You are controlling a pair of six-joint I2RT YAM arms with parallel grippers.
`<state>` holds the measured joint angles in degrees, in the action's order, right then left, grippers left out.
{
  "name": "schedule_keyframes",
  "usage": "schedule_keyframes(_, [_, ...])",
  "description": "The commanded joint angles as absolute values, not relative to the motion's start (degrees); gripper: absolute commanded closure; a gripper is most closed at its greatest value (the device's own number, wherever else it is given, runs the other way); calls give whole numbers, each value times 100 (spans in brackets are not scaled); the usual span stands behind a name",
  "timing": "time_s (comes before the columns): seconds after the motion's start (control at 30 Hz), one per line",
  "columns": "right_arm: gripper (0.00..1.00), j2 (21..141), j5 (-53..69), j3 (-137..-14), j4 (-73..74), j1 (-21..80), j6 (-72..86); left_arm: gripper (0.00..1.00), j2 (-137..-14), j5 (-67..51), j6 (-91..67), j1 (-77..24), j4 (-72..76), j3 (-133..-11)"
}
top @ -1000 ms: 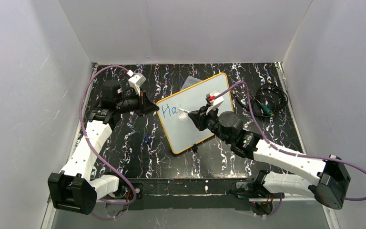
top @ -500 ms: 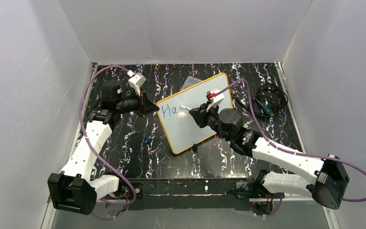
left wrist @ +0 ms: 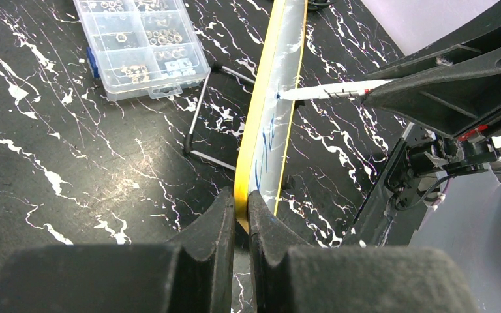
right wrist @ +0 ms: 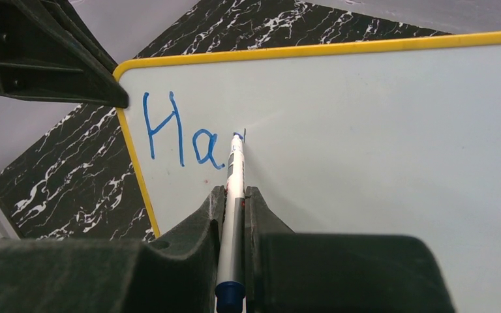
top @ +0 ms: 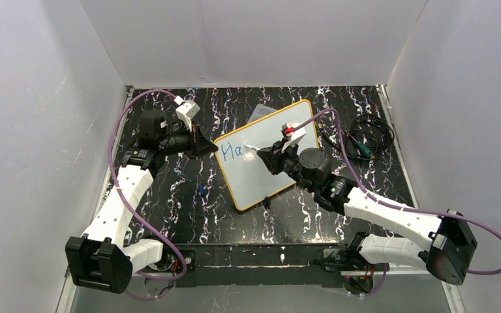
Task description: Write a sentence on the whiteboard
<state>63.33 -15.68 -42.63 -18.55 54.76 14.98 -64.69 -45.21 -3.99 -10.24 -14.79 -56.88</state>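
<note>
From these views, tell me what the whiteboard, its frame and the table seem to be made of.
Whiteboard: smooth coated panel, probably; even pale sheen.
Frame: yellow, probably plastic; uniform colour, rounded corner.
Table: black marble-look surface, likely printed laminate; white veins.

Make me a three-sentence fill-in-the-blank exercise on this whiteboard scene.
1. The right tool grips a marker with a ____ tip.
2. The left tool clamps the whiteboard by its ____ frame.
3. The lettering on the board reads ____.
Missing words: blue; yellow; Ha
</note>
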Motion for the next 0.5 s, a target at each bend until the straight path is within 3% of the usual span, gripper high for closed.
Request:
schedule_keyframes(0.0, [99, 6092, -1602, -4177, -1747, 5449, 1632, 100, -6283, -4760, -176, -1066, -1538, -5616])
schedule_keyframes(0.47, [99, 5829, -1150, -3888, -1223, 5455, 2042, 100, -6277, -4764, -183, -1063, -1538, -5616])
